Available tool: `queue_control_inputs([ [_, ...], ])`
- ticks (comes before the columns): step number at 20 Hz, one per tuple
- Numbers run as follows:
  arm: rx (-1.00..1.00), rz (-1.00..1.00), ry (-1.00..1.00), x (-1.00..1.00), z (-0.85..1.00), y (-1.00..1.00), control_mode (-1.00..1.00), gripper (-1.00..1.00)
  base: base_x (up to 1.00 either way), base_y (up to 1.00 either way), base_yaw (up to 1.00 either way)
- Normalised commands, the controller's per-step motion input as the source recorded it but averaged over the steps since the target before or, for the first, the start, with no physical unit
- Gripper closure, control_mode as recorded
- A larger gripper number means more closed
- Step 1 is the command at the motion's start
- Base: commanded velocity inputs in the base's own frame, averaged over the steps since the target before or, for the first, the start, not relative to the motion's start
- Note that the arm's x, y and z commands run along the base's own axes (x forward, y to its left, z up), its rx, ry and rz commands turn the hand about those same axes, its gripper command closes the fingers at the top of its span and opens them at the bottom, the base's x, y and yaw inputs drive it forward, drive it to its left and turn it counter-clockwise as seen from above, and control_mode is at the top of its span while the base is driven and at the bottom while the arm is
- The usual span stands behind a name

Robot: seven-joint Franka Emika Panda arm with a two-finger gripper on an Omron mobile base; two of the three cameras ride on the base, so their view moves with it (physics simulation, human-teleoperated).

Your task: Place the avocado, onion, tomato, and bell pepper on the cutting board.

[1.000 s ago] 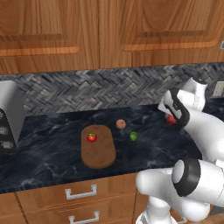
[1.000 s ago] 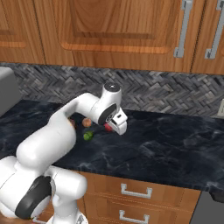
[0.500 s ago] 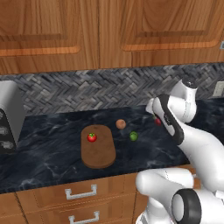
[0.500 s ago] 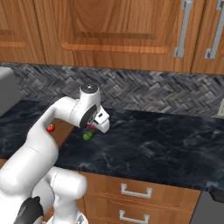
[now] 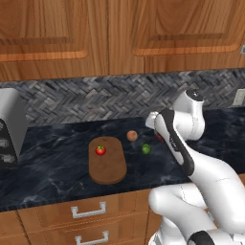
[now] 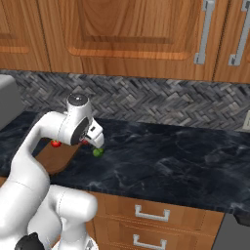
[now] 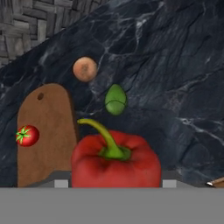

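Over the last second the arm swung left. Jaws partly closed on the bell pepper, carried above the worktop. Ahead: avocado, then onion. Left: cutting board, tomato aboard. Pepper delivery likely imminent.

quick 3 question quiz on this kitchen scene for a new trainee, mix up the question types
1. True or false: the tomato already lies on the cutting board.
2. Which food does the claw carry? A) onion B) bell pepper C) avocado
3. Fill in: the onion and the avocado rest on the dark ______, off the board.

Key
1. True. It sits near the board's far end.
2. B. The hand view shows the bell pepper held in the claw, above the counter.
3. Counter. Both lie just right of the board in the left base view, apart from each other.
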Motion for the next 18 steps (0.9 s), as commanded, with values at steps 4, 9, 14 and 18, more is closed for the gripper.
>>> queue_control_inputs([
  [4,0.00,0.03,0.00,-0.18,0.04,0.44,-1.00,1.00,0.00,0.00,0.00],
  [9,0.00,0.00,-0.03,-0.02,0.04,0.29,-1.00,1.00,0.00,0.00,0.00],
  [14,0.00,0.00,-0.02,0.00,0.06,0.29,-1.00,1.00,0.00,0.00,0.00],
  [18,0.00,0.00,0.00,0.00,0.02,0.35,-1.00,1.00,0.00,0.00,0.00],
])
